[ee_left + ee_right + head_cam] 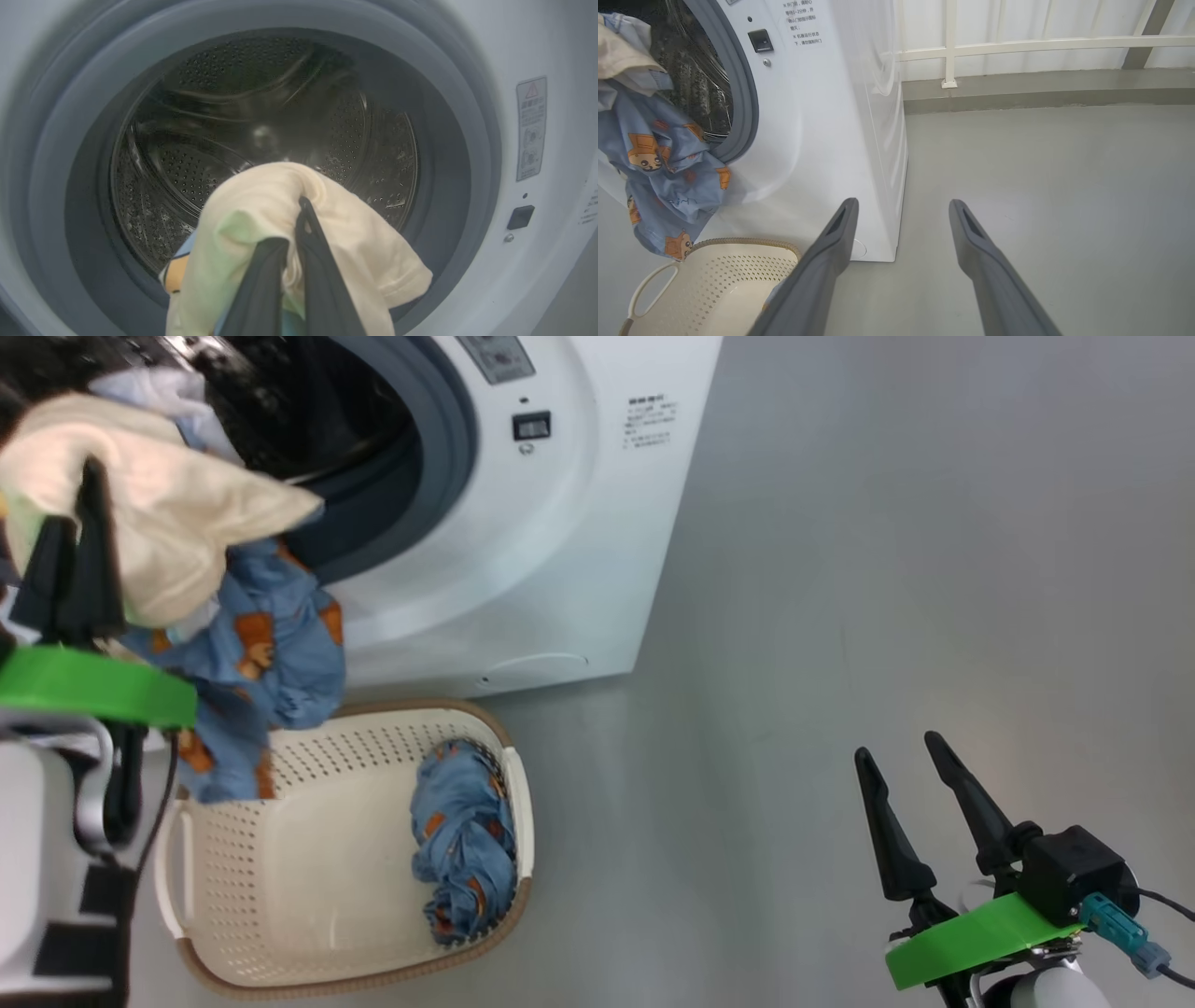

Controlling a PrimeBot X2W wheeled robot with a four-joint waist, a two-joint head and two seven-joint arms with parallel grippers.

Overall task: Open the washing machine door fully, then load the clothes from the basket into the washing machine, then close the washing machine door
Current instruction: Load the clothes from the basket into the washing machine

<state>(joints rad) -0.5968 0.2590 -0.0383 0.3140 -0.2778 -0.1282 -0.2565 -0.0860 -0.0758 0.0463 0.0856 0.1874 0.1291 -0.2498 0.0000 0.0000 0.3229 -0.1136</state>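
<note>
My left gripper is shut on the clothes: a cream garment is bunched over its fingers. A light blue cloth with orange cartoon print hangs beneath it, above the basket. In the left wrist view the gripper holds the cream garment right before the washing machine's steel drum, inside the grey gasket. The cream basket stands on the floor before the washing machine, with more blue printed cloth in it. The washing machine door is out of view. My right gripper is open and holds nothing.
Grey floor stretches right of the machine. In the right wrist view the right gripper points past the machine's corner, with the basket at lower left. A white railing over a low kerb closes the back.
</note>
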